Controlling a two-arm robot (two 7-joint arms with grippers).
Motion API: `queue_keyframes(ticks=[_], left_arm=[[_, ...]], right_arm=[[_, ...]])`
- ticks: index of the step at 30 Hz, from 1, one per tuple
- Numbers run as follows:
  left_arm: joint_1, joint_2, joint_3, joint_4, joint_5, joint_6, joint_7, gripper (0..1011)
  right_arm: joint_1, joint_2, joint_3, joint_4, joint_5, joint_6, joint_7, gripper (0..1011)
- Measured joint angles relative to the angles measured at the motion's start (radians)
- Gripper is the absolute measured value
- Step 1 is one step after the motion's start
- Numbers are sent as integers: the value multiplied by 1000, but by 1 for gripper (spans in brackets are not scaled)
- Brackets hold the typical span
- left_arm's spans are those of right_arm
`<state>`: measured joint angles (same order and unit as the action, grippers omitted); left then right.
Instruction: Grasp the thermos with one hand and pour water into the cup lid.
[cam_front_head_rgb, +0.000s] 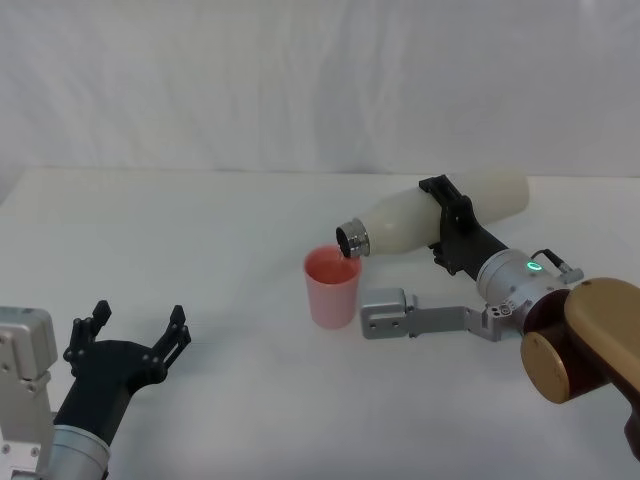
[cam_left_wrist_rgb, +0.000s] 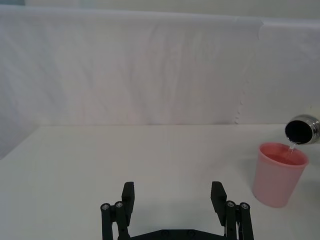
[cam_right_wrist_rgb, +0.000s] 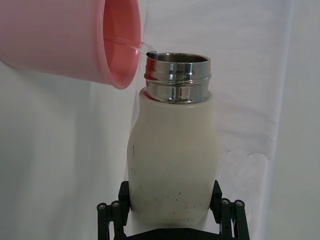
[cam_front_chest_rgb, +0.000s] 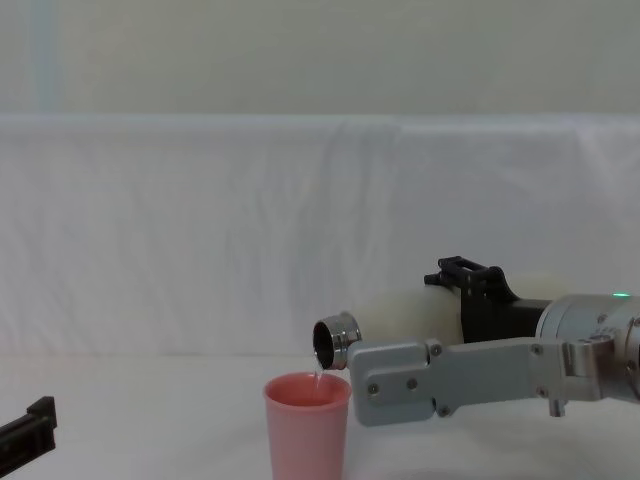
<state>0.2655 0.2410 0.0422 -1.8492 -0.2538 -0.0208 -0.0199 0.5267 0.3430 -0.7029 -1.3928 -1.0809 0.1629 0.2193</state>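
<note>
My right gripper (cam_front_head_rgb: 452, 228) is clamped around the middle of the thermos (cam_front_head_rgb: 420, 218), one black finger on each side of its cream body, holding it lifted off the table (cam_front_head_rgb: 200, 230) and tipped almost flat, with its base pointing away to my right and its steel neck angled down to my left. The open mouth of the neck sits just above the far rim of the cup (cam_front_head_rgb: 332, 286), and a thin clear stream of water runs from the lip down into it. From my right wrist, the thermos (cam_right_wrist_rgb: 172, 160) rises between my fingers (cam_right_wrist_rgb: 111, 212) and the stream (cam_right_wrist_rgb: 142, 46) crosses the short gap to the pink cup (cam_right_wrist_rgb: 70, 37). From the chest, the neck (cam_front_chest_rgb: 333, 341) hangs just over the cup (cam_front_chest_rgb: 307, 425), which stands upright on the white table near the middle of my workspace. My left gripper (cam_front_head_rgb: 135, 335) rests low at my near left, well apart from the cup, its fingers spread wide with nothing between them; from my left wrist, those fingers (cam_left_wrist_rgb: 128, 196) point across the bare tabletop, with the cup (cam_left_wrist_rgb: 278, 174) off to one side and the dark mouth of the thermos (cam_left_wrist_rgb: 301, 130) just above its rim.
</note>
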Motion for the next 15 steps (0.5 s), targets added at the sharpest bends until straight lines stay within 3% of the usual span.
queue_keyframes(ticks=[15], left_arm=[[0, 0, 0, 0, 0, 0, 0, 1001]], right_arm=[[5, -1, -4, 2, -5, 0, 1, 951]])
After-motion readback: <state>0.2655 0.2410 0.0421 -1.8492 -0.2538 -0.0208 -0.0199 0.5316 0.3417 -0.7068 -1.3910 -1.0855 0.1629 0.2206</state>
